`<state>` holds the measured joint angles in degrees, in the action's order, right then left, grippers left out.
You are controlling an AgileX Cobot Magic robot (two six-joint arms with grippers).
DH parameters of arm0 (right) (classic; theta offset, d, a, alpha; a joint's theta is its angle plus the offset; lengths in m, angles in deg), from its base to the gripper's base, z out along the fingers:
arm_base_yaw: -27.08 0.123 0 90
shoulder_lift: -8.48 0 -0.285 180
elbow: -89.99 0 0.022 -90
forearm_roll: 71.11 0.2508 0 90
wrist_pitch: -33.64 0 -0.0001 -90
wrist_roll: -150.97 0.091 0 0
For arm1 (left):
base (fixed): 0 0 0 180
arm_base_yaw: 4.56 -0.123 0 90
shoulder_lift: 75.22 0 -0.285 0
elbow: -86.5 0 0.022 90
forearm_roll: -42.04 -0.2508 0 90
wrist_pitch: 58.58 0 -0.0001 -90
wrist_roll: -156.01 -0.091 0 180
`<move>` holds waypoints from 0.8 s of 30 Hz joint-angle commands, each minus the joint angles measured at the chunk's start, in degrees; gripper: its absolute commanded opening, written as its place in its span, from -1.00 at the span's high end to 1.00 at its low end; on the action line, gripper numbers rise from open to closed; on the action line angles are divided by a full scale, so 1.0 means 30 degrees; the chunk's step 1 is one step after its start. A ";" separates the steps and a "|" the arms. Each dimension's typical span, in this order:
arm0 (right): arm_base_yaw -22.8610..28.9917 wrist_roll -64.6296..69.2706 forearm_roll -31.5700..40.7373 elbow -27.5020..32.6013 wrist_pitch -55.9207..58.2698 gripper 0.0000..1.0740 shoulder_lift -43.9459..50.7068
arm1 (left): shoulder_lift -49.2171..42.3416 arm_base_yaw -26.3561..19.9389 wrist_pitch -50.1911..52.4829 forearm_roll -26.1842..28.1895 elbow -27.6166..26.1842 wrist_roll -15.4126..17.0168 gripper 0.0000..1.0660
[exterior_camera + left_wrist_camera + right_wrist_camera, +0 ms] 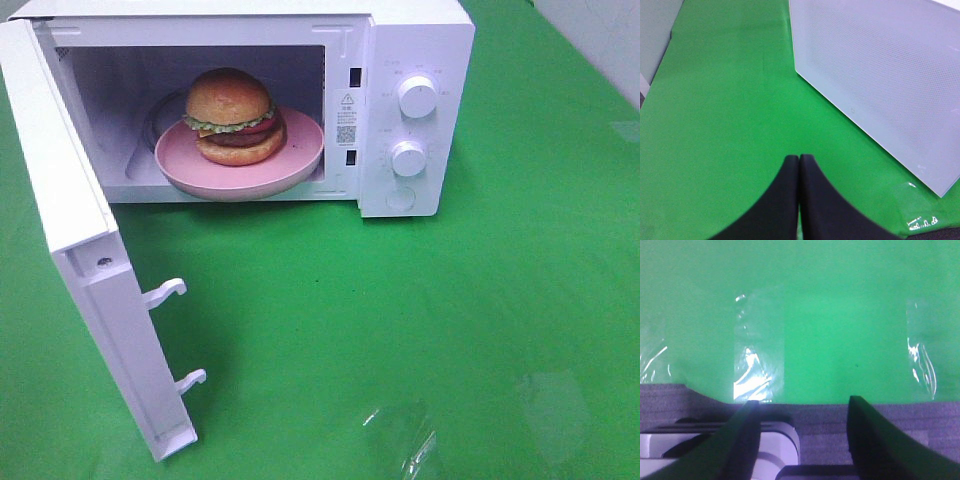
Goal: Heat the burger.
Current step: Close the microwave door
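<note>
Green tabletop (470, 320) beneath both sets of jaws, plain green surface straight ahead of each. White microwave (415, 35) at the back of the tabletop, well apart from right jaws. Door (70, 210) wide open; pale dotted outer face near left jaws, ahead and off to one side, not touching. Grey padded strip (920, 412) right below right jaws. Pink plate (305, 160) inside the microwave cavity, front rim at the opening. Burger (232, 108) upright on the plate, roughly centred, shiny bun on top, lettuce and red slices showing at the edge. Visible from the high camera only: on the far side of the door from left jaws, well apart from right jaws, touched by neither. Clear tape patches (757, 365) stuck flat on the green ahead of right jaws. Two round white knobs (417, 97) on the control panel, one above the other. Two white latch hooks (166, 291) sticking out of the door edge. Left jaws closed, black tips pressed together, gripping nothing. Right jaws open, clear gap between them, nothing held.
</note>
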<state>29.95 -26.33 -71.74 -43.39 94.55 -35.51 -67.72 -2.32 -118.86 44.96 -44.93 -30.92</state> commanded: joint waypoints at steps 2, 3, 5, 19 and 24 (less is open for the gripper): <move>0.0000 -0.0477 -0.0019 0.0535 -0.0936 0.09 0.2769 | -0.0401 -0.0038 0.0229 -0.0038 0.0038 0.0095 1.00; 0.0000 -0.0477 -0.0019 0.0535 -0.0936 0.09 0.2769 | -0.0401 -0.0038 0.0229 -0.0038 0.0038 0.0095 1.00; 0.0000 -0.0477 -0.0076 0.0535 -0.0974 0.09 0.3896 | -0.0401 -0.0038 0.0229 -0.0038 0.0038 0.0095 1.00; 0.0000 -0.0516 -0.0076 0.0535 -0.1127 0.09 1.0753 | -0.0401 -0.0038 0.0229 -0.0038 0.0038 0.0095 1.00; 0.0000 -0.0477 -0.0095 0.0535 -0.0879 0.09 1.2643 | -0.0401 -0.0038 0.0229 -0.0038 0.0038 0.0095 1.00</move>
<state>29.95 -27.25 -71.74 -41.90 91.91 0.47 -67.72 -2.32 -118.86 44.96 -44.93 -30.92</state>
